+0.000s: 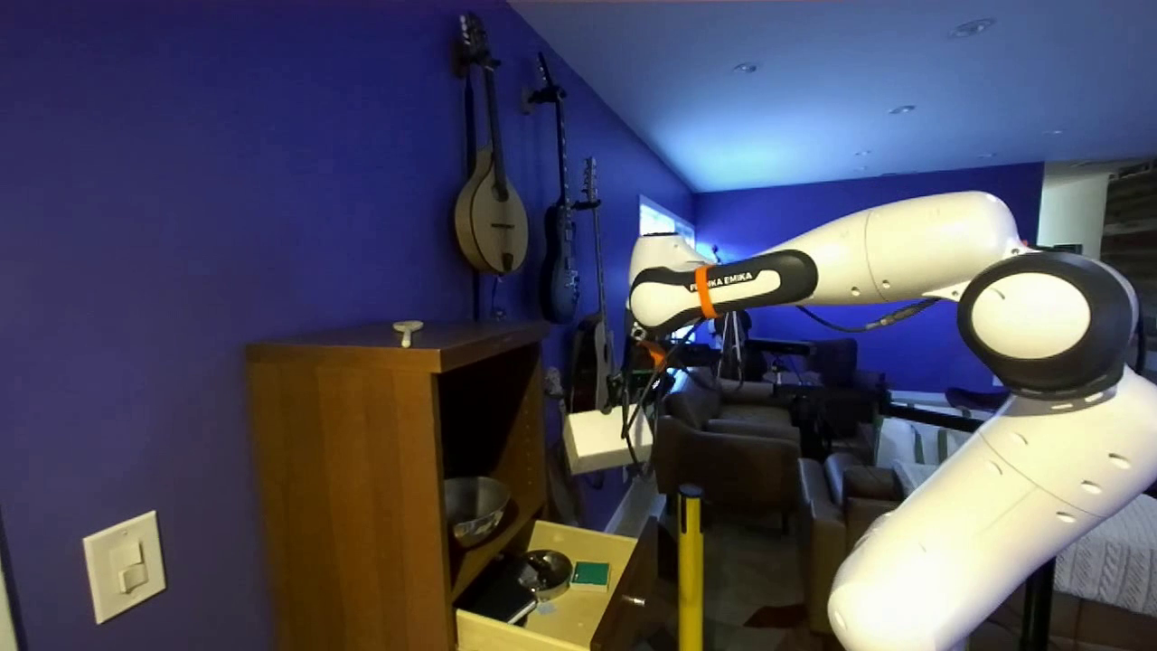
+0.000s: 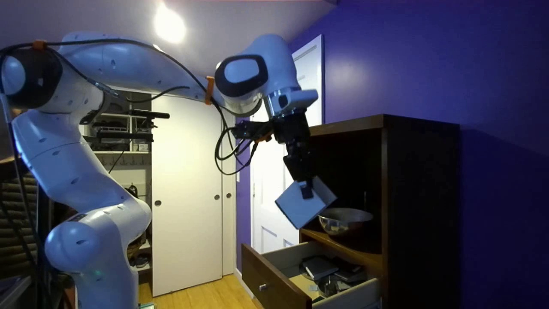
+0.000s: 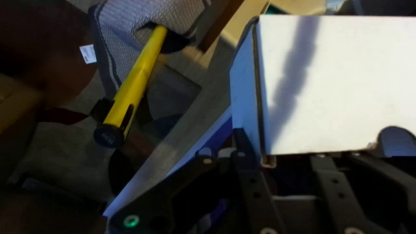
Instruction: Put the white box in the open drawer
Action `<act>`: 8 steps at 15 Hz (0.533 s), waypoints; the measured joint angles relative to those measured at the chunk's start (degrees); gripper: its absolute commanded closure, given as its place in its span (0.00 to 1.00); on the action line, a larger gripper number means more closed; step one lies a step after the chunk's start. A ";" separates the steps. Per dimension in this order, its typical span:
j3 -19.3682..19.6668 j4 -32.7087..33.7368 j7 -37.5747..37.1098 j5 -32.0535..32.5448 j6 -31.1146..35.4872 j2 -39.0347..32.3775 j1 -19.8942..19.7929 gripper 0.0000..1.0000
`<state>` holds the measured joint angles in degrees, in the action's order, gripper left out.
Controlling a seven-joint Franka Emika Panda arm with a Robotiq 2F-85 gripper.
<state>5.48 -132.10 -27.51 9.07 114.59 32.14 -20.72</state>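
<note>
The white rectangular cardboard box (image 2: 296, 211) is clamped, tilted, by the black two-fingered gripper (image 2: 306, 191), higher than the open pale-wood drawer (image 1: 583, 546). If it is lowered at this slant, a corner could be caught on the drawer's edge or the round steel bowl (image 2: 343, 224), and the hold twisted loose; once released, it might be propped up by the flat green box (image 1: 592, 576) lying inside

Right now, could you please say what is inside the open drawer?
The open drawer holds a green flat item, a shiny round item and dark objects; anything beneath them is hidden.
</note>
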 measured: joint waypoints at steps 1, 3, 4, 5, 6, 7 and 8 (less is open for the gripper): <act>-1.22 -2.58 -0.15 -0.16 -0.03 0.16 1.73 0.96; -4.08 -7.39 -1.84 -1.10 0.71 0.14 4.67 0.96; -5.35 -9.61 -2.99 -1.83 1.94 0.05 5.94 0.96; -6.29 -11.56 -3.91 -2.92 3.56 -0.15 7.11 0.96; -6.82 -13.09 -4.82 -4.07 5.54 -0.44 7.94 0.96; -7.10 -14.28 -5.99 -5.09 8.05 -0.75 8.39 0.96; -7.24 -15.03 -7.38 -6.00 10.91 -1.08 8.45 0.96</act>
<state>-1.76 -147.13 -34.89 3.07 125.50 31.06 -12.27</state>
